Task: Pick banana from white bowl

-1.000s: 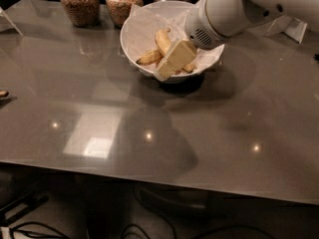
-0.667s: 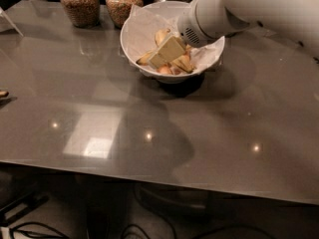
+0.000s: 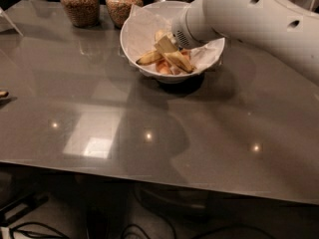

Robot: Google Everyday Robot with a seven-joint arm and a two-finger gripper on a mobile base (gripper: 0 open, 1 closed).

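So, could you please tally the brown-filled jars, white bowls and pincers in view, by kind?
Brown-filled jars: 2, one left and one right
White bowl: 1
Pincer: 1, down inside the bowl beside the banana
Total: 4

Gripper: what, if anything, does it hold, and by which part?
Cannot be told. The gripper is down inside the white bowl, by the banana; no hold shows.

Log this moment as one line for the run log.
phase: reach | gripper: inside white bowl, at banana | banana: lying in bowl, not lifted | jars: behind bowl
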